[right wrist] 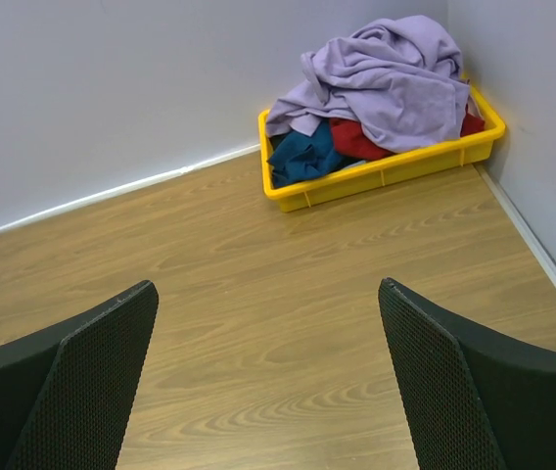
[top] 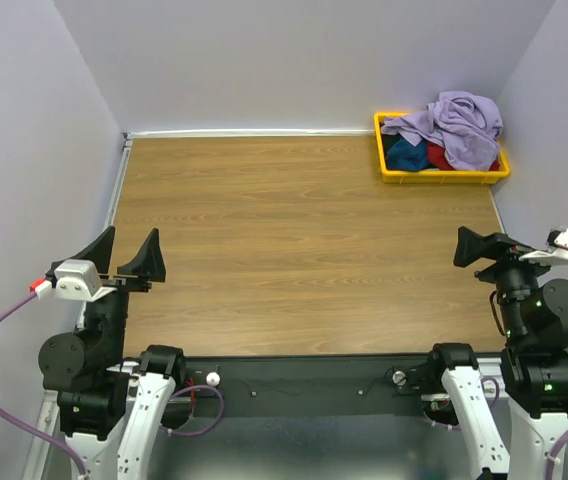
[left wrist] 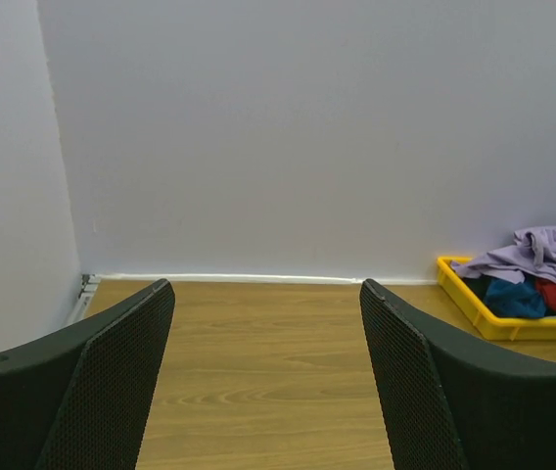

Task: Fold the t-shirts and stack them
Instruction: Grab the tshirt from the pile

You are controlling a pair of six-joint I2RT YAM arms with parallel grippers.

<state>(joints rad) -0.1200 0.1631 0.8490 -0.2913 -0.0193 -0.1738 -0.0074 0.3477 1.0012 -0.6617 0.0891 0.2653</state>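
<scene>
The t-shirts lie crumpled in a heap in a yellow bin (top: 442, 177) at the table's far right corner. A large lavender shirt (top: 456, 125) lies on top, with a blue one (top: 407, 157) and a dark red one (top: 440, 156) under it. No black shirt can be told apart. The heap also shows in the right wrist view, lavender (right wrist: 386, 78), blue (right wrist: 302, 157), red (right wrist: 361, 142), and at the far right of the left wrist view (left wrist: 552, 253). My left gripper (top: 124, 253) (left wrist: 266, 286) is open and empty over the near left of the table. My right gripper (top: 484, 247) (right wrist: 267, 286) is open and empty at the near right, far from the bin.
The wooden table (top: 294, 240) is walled by pale lavender panels at the back and both sides. The bin (right wrist: 386, 174) stands against the right wall. Both arm bases sit at the near edge.
</scene>
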